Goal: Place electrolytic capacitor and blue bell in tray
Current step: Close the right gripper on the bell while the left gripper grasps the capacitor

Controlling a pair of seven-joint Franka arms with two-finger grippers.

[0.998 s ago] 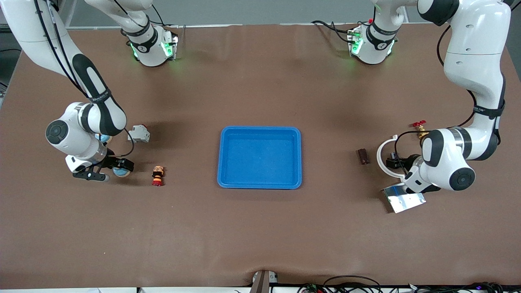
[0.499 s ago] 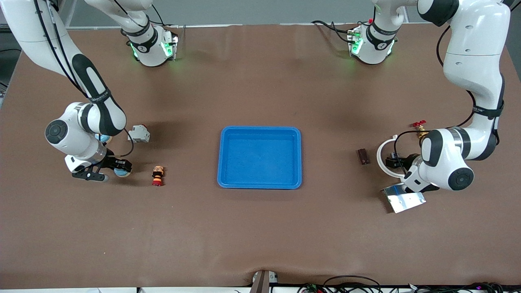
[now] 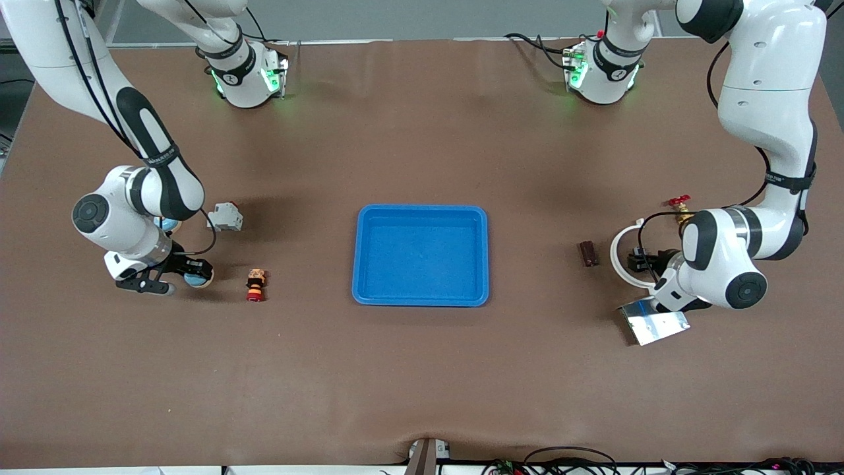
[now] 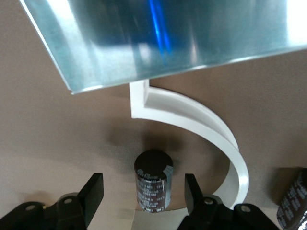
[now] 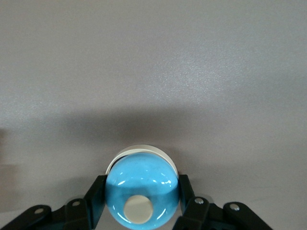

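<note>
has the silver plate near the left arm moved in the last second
No. The silver plate lies at the same spot relative to the blue tray in the front view, under the left arm's wrist.

a small gray block [image 3: 224, 216] sits on the brown table [image 3: 422, 369], toward the right arm's end. a little closer to the front camera lies a tiny toy [image 3: 255, 284] with red, yellow and black bands. toward the left arm's end there is a small dark brown piece [image 3: 588, 253], and beside it a white curved plastic strip [image 3: 617, 254] shaped like a half ring. a shiny silver metal plate [image 3: 653, 325] lies closer to the front camera than the strip. a little brass tap with a red handle [image 3: 680, 206] rests farther away from that camera.
</note>
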